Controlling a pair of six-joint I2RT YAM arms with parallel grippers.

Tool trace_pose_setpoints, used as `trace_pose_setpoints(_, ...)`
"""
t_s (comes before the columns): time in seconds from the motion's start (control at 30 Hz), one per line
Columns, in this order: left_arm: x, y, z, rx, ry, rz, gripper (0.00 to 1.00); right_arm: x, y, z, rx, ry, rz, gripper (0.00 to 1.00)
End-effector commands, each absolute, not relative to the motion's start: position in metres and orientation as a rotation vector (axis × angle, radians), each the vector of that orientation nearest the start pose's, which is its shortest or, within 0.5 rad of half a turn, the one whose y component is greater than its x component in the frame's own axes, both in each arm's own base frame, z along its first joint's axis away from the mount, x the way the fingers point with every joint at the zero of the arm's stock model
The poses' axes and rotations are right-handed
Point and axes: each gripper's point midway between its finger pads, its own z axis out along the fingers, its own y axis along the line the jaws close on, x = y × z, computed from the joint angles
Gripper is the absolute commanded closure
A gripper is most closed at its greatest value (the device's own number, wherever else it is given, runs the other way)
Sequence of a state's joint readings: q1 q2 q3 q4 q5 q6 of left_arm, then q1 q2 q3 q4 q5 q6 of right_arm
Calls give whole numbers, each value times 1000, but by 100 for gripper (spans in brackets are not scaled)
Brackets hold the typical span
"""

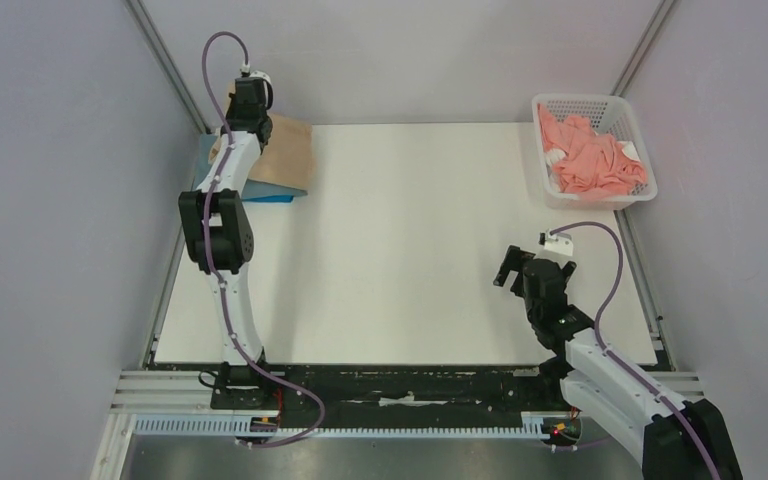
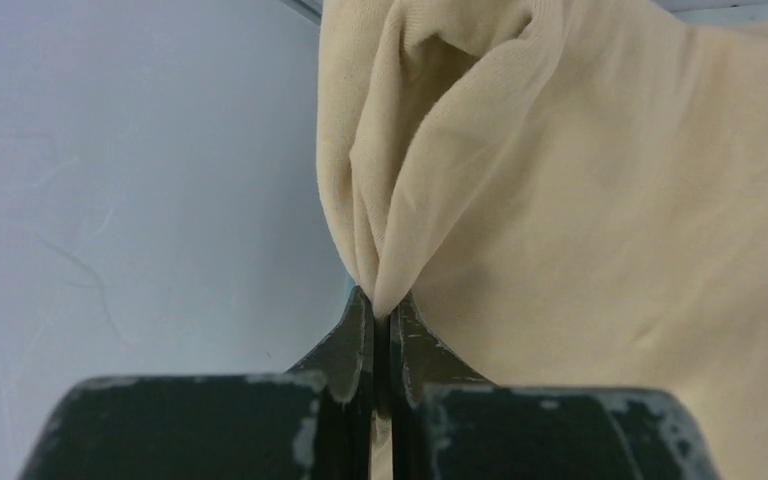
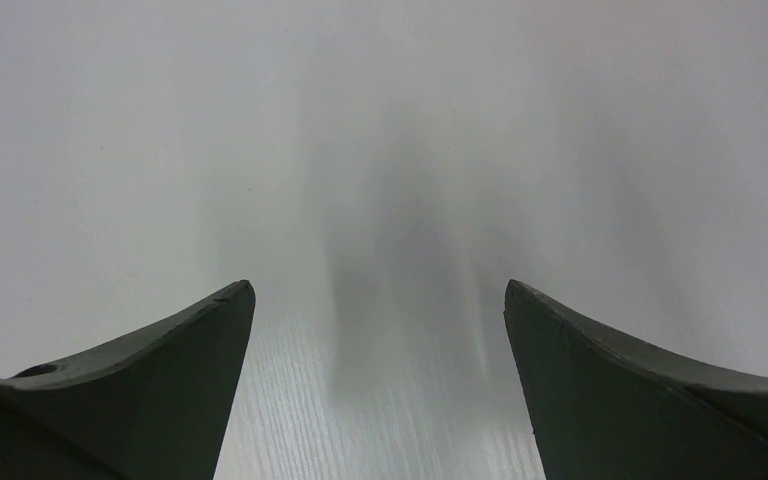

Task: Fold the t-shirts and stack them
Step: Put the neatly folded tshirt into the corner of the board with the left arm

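Observation:
A tan t-shirt (image 1: 286, 152) lies folded on a blue t-shirt (image 1: 272, 197) at the table's far left corner. My left gripper (image 1: 247, 118) reaches over that corner and is shut on a pinched fold of the tan t-shirt (image 2: 560, 200), the cloth bunching up from between the jaws at the left gripper's tips (image 2: 384, 310). A coral pink t-shirt (image 1: 590, 158) lies crumpled in the white basket (image 1: 632, 118) at the far right. My right gripper (image 1: 520, 268) hovers open over bare table at the near right, and between the right gripper's tips (image 3: 380, 300) there is only tabletop.
Grey walls and metal frame rails close in the table (image 1: 410, 250) on the left, back and right. A black rail (image 1: 390, 385) with both arm bases runs along the near edge. The left arm's elbow (image 1: 216, 232) stands over the table's left edge.

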State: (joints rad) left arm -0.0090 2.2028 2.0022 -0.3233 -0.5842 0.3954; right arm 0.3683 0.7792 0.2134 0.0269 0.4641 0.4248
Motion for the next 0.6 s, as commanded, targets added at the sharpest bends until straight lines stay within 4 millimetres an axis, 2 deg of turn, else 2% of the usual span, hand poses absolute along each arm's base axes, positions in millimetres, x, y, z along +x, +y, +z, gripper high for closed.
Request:
trace_pose_setpoints(0.0, 611, 140, 205, 20, 2011, 925, 98, 271, 29, 75, 341, 1982, -33, 2)
trace_pose_setpoints(0.1, 613, 159, 188, -13, 2046, 970, 98, 271, 28, 72, 339, 1997, -48, 2)
trace_pose_setpoints(0.13, 612, 167, 186, -46, 2047, 998, 91, 271, 28, 70, 336, 2004, -50, 2)
trace_pose_setpoints(0.23, 605, 183, 182, -118, 2048, 1074, 86, 270, 27, 68, 330, 2012, -59, 2)
trace_pose_setpoints(0.27, 603, 185, 183, -142, 2044, 1074, 81, 270, 27, 69, 329, 2012, -60, 2)
trace_pose_setpoints(0.33, 598, 187, 192, -209, 2025, 1056, 47, 271, 26, 71, 333, 2004, -60, 2)
trace_pose_setpoints(0.37, 595, 186, 198, -236, 2016, 1043, 31, 271, 28, 72, 331, 2000, -52, 2)
trace_pose_setpoints(0.4, 593, 183, 204, -267, 2011, 1010, 24, 271, 29, 74, 327, 1998, -43, 2)
trace_pose_setpoints(0.47, 590, 172, 215, -324, 2006, 905, 22, 271, 30, 77, 322, 1993, -30, 2)
trace_pose_setpoints(0.57, 584, 143, 232, -368, 2019, 658, 21, 270, 33, 82, 312, 1976, -3, 2)
